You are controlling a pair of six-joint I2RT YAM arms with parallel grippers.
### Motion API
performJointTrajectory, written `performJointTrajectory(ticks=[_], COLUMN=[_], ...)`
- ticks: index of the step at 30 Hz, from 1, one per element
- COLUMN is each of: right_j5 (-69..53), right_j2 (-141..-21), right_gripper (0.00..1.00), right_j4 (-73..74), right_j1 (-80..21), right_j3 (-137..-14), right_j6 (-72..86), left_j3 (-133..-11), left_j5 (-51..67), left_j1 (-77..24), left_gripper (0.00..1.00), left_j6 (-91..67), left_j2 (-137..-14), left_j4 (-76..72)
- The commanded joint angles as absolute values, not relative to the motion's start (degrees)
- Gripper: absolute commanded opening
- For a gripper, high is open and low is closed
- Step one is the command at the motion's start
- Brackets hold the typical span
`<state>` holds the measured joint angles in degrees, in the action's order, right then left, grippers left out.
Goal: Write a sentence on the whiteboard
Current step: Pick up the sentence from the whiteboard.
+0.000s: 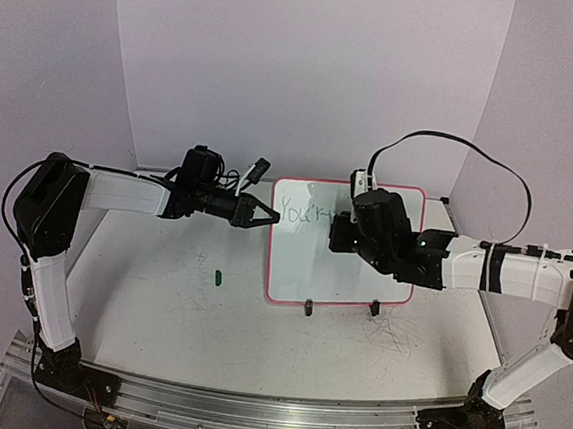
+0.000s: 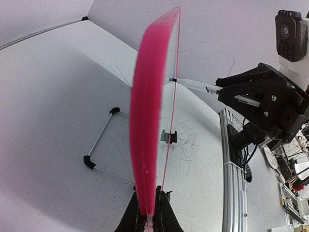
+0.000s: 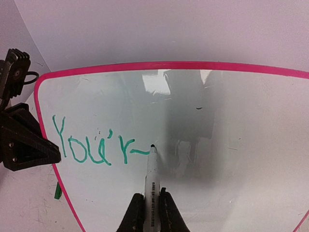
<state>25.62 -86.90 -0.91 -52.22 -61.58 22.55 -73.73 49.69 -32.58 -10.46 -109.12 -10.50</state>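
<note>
The pink-framed whiteboard (image 1: 307, 262) stands upright on its two black feet mid-table. My left gripper (image 1: 264, 216) is shut on its left edge; the left wrist view looks straight along the pink frame (image 2: 147, 121) pinched at my left gripper (image 2: 149, 212). My right gripper (image 3: 152, 212) is shut on a white marker (image 3: 152, 179) whose tip touches the whiteboard (image 3: 241, 125). The sentence (image 3: 94, 142) reads "You'r" in green, followed by a short stroke ending at the tip. From above, the sentence (image 1: 301, 215) shows at the board's upper left, with my right gripper (image 1: 340, 229) in front of the board.
A green marker cap (image 1: 218, 277) lies on the tabletop left of the board. Grey scribble marks (image 1: 391, 334) scuff the table near the right foot. A wire stand (image 2: 104, 140) props the board from behind. An aluminium rail (image 1: 249, 412) runs along the near edge.
</note>
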Motion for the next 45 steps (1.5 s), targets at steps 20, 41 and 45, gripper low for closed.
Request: performJointTrajectory(ticks=[20,41,45], right_j5=[22.77,25.66,27.47], right_j2=[-89.56,-87.13,-86.19], right_gripper=[0.00,0.00,0.00], right_j4=[-2.86,-0.85,-0.11], right_j1=[-51.54,-51.67,-51.65], right_j3=[-62.50,-58.12,-58.35], right_j6=[22.24,25.01,24.85], left_j3=[-73.48,-73.39,-73.39], left_j5=[46.48,46.49,46.39], left_j1=[-32.52,-32.52,-32.52], left_gripper=[0.00,0.00,0.00], left_j6=[-8.83,-8.70,-8.70], left_j2=[-107.49,-107.48,-107.49], left_j4=[-9.15,-9.14,-9.14])
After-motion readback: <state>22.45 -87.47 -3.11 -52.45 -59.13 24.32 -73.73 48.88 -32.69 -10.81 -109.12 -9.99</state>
